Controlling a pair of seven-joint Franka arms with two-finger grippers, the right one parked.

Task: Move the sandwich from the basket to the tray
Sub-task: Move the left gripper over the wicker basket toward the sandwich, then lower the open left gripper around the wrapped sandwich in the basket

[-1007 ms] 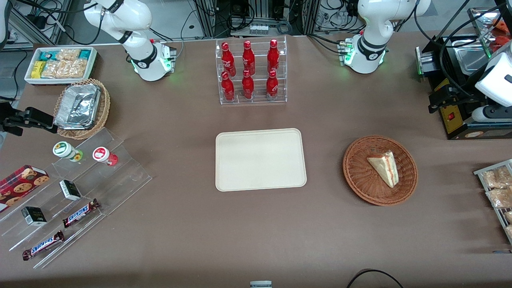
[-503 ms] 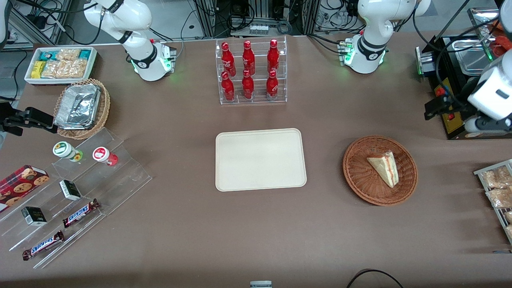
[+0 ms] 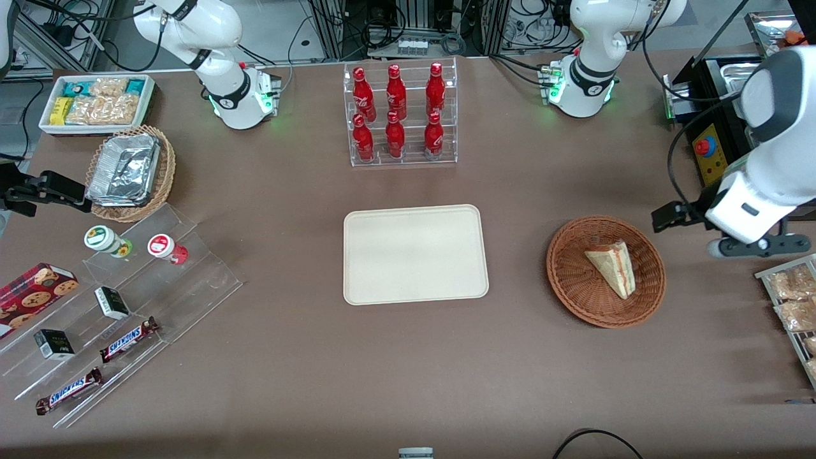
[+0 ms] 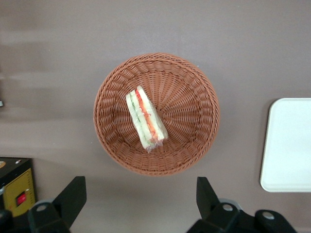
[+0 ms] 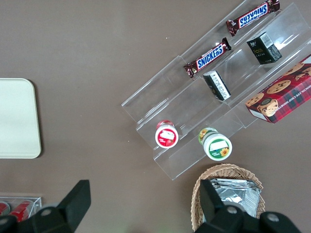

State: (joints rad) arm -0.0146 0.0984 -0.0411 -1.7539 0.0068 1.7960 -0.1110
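Spread wide and empty, the gripper (image 4: 137,199) has swung in from the working arm's end and now hangs above the table just beside the basket (image 4: 194,141). Inside lies the sandwich (image 4: 146,119), unlifted; the tray (image 3: 415,255) awaits nearby.

Front view overhead; left wrist downward; both share basket (image 3: 605,271).

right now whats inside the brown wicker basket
Only the sandwich, a wrapped wedge lying on its side on the basket floor. The weave under it is covered. The pincer hangs open above the table beside the basket, holding nothing.
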